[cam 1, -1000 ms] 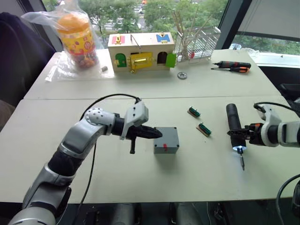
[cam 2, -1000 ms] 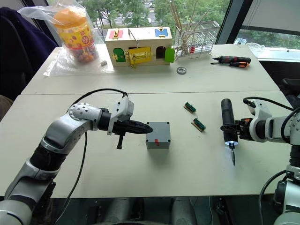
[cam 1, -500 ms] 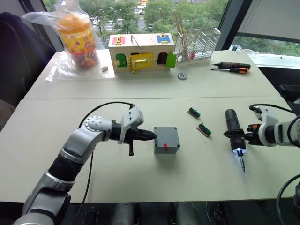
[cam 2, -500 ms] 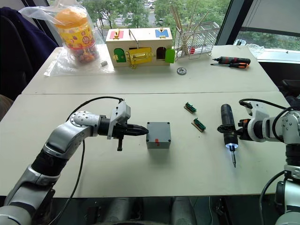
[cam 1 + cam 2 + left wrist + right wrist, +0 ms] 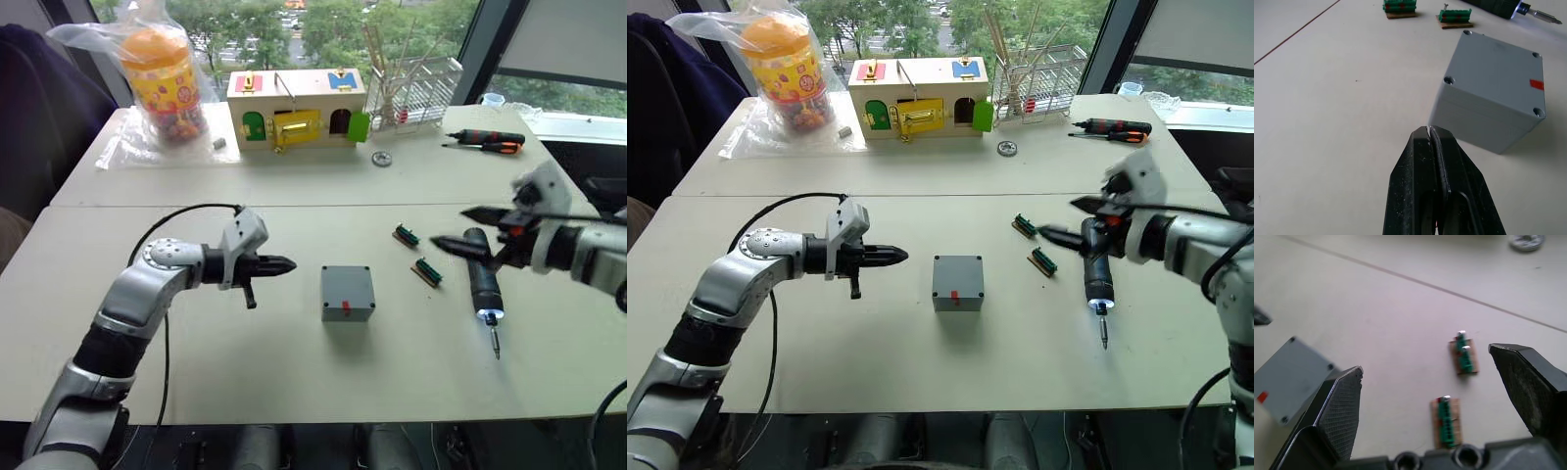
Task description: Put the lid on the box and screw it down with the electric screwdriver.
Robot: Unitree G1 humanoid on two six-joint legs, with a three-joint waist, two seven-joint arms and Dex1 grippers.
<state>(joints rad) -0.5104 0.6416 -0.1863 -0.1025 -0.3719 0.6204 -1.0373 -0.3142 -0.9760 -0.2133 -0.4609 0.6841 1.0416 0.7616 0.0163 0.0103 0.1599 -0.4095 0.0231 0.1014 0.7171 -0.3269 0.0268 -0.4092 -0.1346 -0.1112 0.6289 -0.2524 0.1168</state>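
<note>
No brand name or readable writing shows on anything; the only mark is a small red patch on the side of the box (image 5: 348, 293), which sits near the middle of the pale table (image 5: 294, 372) with the lid (image 5: 1501, 56) already on top, corner screw holes visible.

The electric screwdriver (image 5: 482, 275) lies flat on the table to the right of the box, well apart from it, its tip light on and the bit pointing toward the table's near edge. A second ago the right gripper was clamped around the screwdriver; now the right gripper (image 5: 468, 228) has let go and hangs above the tool's rear end, its two fingers spread wide. Two small green terminal blocks (image 5: 1463, 354) lie just beside the screwdriver, between it and the box.

The left gripper (image 5: 277, 264) has pulled back from the box, which it was nearly touching before, and now sits clear of it on the left. Its arm reaches across with the elbow bent, fingers pointing at the box and pressed tight together, holding nothing.

At the far edge stand a wooden box with coloured doors (image 5: 295, 108) and two hand screwdrivers (image 5: 485, 140).
</note>
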